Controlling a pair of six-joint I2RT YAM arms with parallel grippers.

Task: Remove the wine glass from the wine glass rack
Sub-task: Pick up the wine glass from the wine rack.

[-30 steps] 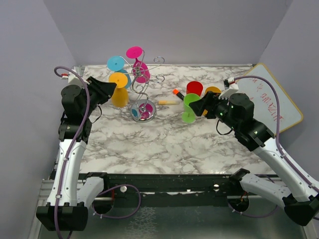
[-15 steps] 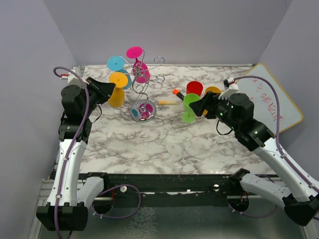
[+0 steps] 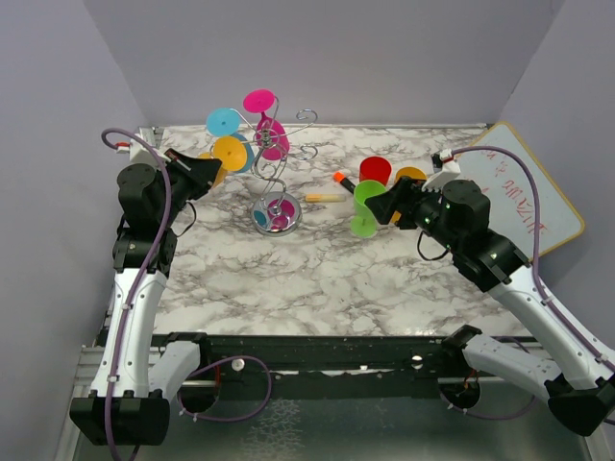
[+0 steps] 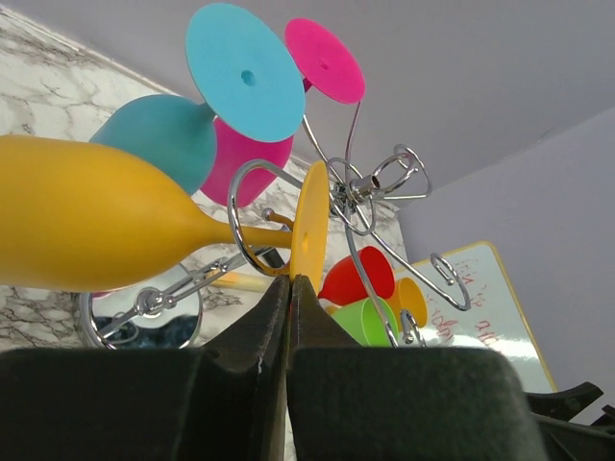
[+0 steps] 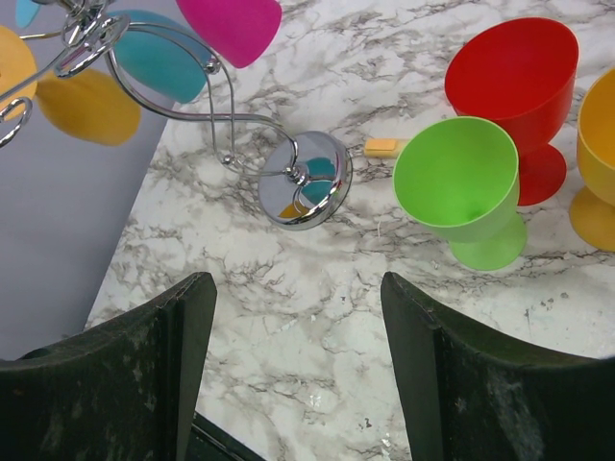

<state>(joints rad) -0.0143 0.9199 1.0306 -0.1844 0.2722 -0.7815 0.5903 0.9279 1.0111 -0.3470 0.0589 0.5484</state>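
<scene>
Yellow wine glass (image 4: 86,216): it hangs on the wine glass rack (image 4: 360,192) at the far left of the marble table (image 5: 288,336). It hangs upside down, with the stem seated in a chrome loop and the flat foot turned edge-on to my wrist camera.

My left gripper (image 4: 290,280) sits beside that foot. Its fingers are pressed together with no gap, and the tips touch the foot's left rim (I cannot tell whether the rim is pinched between them).

A blue glass (image 4: 245,72) and a pink glass (image 4: 325,60) hang on the same rack, behind the yellow one.

My right gripper (image 5: 296,283) hovers well apart from the rack, jaws spread wide and holding nothing. It is above the table near a green cup (image 5: 461,178), a red cup (image 5: 514,72) and an orange cup (image 5: 598,125), each standing on its foot.
</scene>
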